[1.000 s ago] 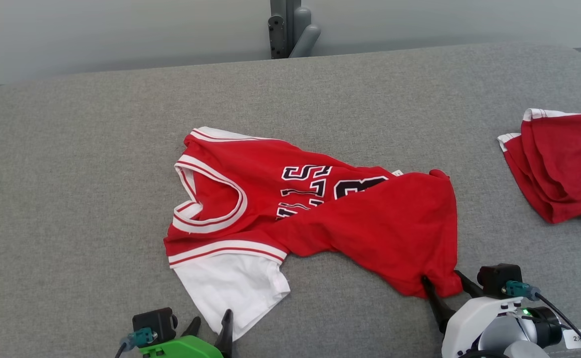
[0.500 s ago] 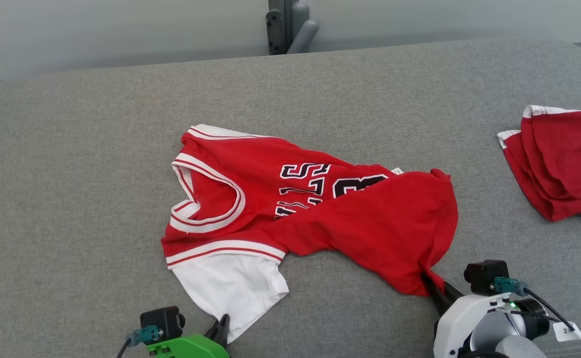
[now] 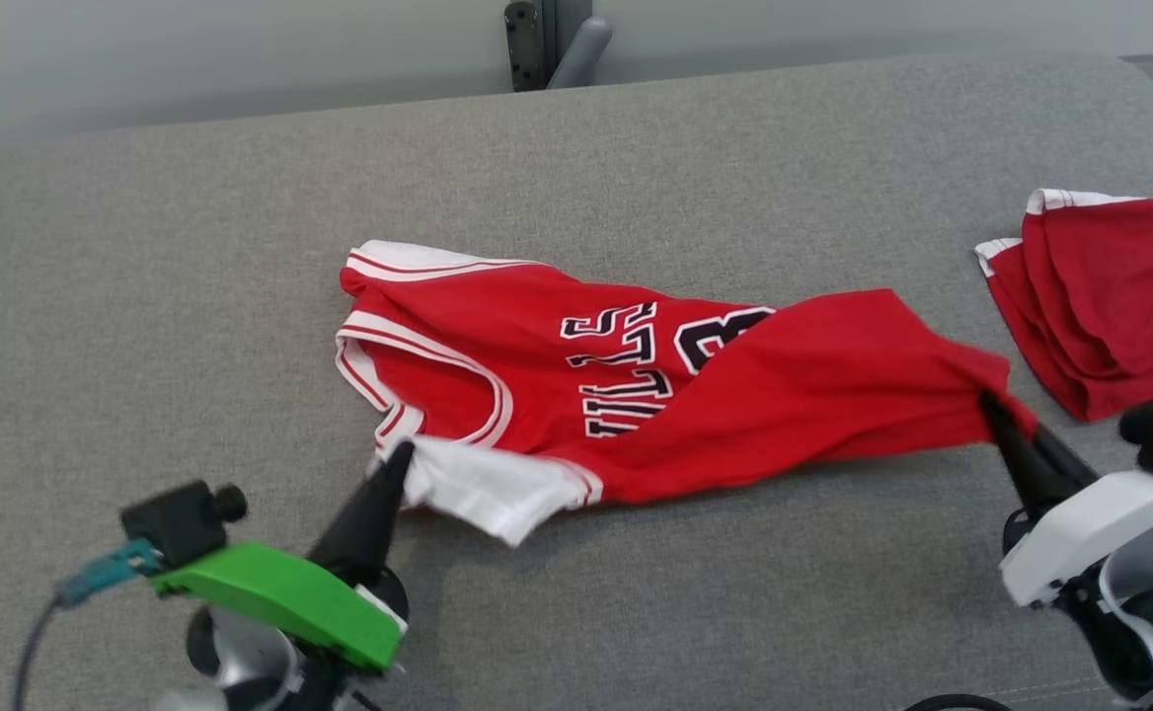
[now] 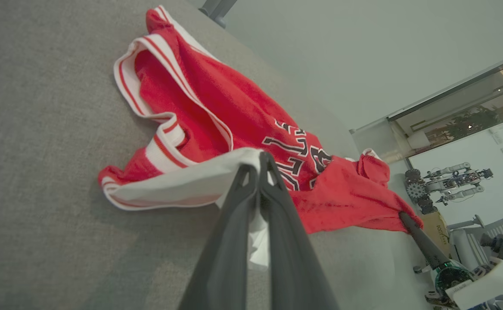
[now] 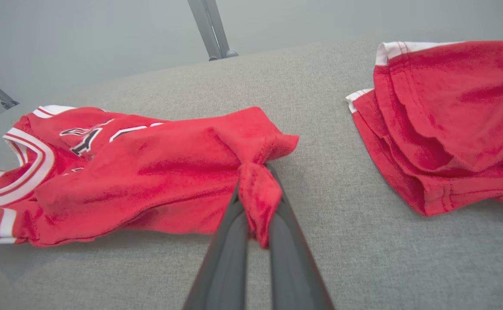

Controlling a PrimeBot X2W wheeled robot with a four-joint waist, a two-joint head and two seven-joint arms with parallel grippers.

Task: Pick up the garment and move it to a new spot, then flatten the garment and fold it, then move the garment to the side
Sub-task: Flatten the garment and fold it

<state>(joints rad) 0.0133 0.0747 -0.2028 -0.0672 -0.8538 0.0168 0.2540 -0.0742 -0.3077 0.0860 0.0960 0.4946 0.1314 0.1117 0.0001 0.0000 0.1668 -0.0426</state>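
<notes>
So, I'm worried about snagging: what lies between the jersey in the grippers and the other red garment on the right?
Bare grey cushion separates the jersey from the other red garment; they lie apart, as the right wrist view shows.

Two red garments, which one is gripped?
The central lettered jersey: left gripper pinches its white edge, right gripper its red end. The plain red garment lies free.

Light even, diffuse, bright. Soft shadow under garment (image 3: 784, 395). Left fingers (image 3: 369, 513) motion-blurred in head view, soft up close in wrist view.
</notes>
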